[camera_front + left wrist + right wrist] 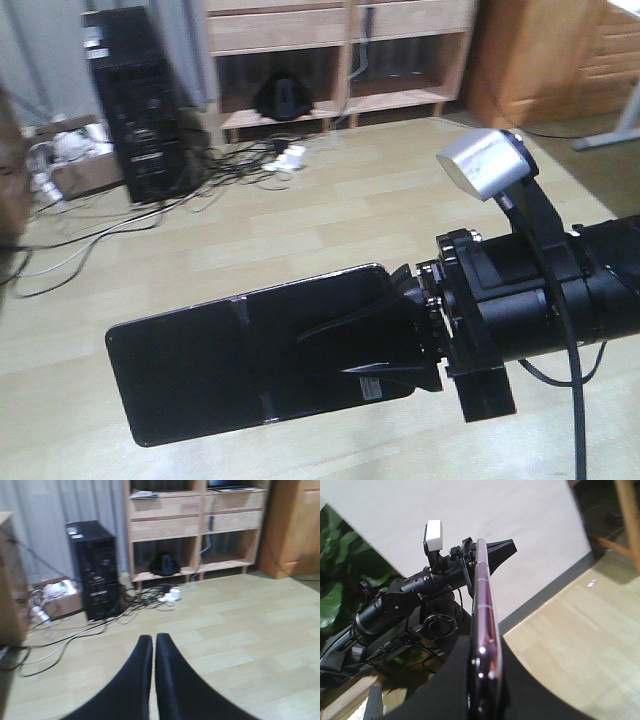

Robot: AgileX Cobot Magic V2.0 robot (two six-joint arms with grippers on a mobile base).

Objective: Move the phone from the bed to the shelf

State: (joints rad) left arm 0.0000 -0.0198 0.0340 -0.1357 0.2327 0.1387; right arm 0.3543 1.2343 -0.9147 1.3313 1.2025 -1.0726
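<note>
The phone (pixel 200 360) is clamped in my right gripper (pixel 332 352), held flat in the air above the floor, its free end reaching away from my fingers. It is a broad, glossy black slab with rounded corners. Seen edge-on from my right wrist, its thin rim (pixel 485 625) is pinkish metal. A small pale label sits by my lower finger, too small to read.

A silver, rounded camera housing (pixel 480 162) rides just behind and above that gripper.

My left gripper (pixel 153 638) is clenched on nothing, its smooth black tapered fingers pressed together with only a sliver between them.

Below both grippers lies a pale wood-plank floor (pixel 360 200). Well ahead of the right gripper stands the shelf (pixel 280 30), made of thick light planks with visible grain and wide bays. A dark rounded object (pixel 283 100) sits in one lower bay. Left of the shelf are a tall black computer tower (pixel 135 110) and tangled black cables (pixel 230 165). To the shelf's right is a brown wooden cabinet (pixel 540 60).
</note>
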